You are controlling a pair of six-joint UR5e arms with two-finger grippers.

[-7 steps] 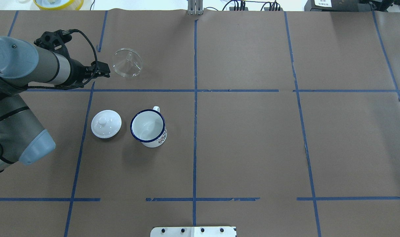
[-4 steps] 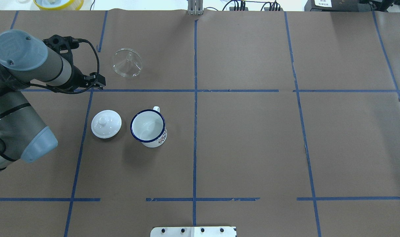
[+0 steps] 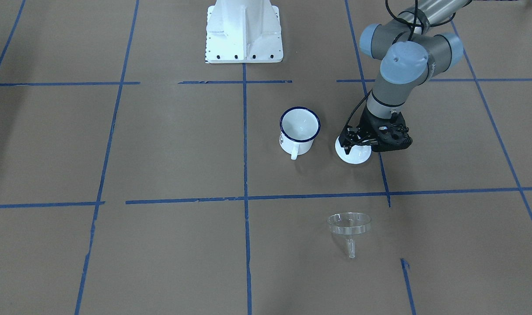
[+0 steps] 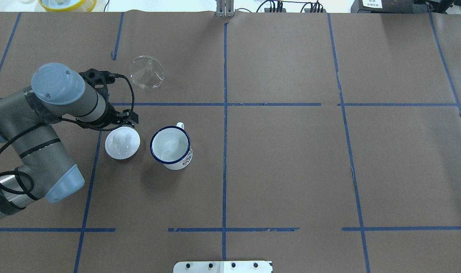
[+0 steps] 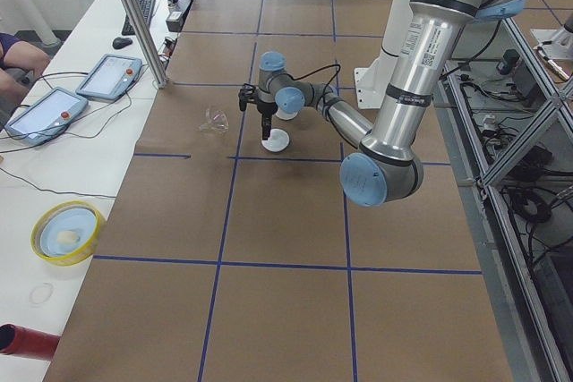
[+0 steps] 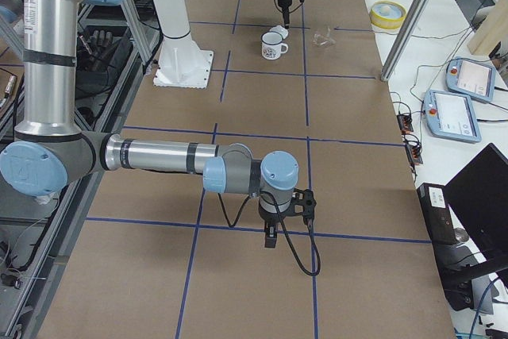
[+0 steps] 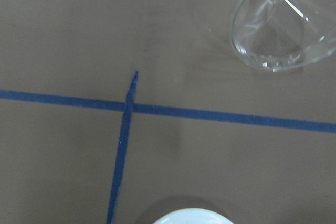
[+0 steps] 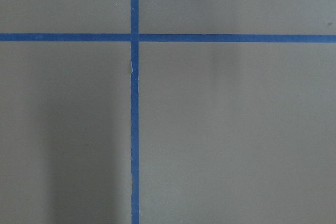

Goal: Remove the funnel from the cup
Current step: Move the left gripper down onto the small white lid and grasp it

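2 blue tape lines (image 8: pixel 134 129) cross on brown paper (image 8: pixel 236 129).

Brown paper-covered table (image 4: pixel 291 170) — blue tape grid (image 4: pixel 225 151), funnel (image 4: pixel 146 72), cup (image 4: pixel 171 147), white lid (image 4: pixel 122 146)

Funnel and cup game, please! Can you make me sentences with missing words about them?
1. The clear funnel lies on the table, not inside the ____.
2. The cup has a dark ____ rim.
3. The left gripper hangs nearest the round white ____ with a knob.
Missing words: cup; blue; lid.
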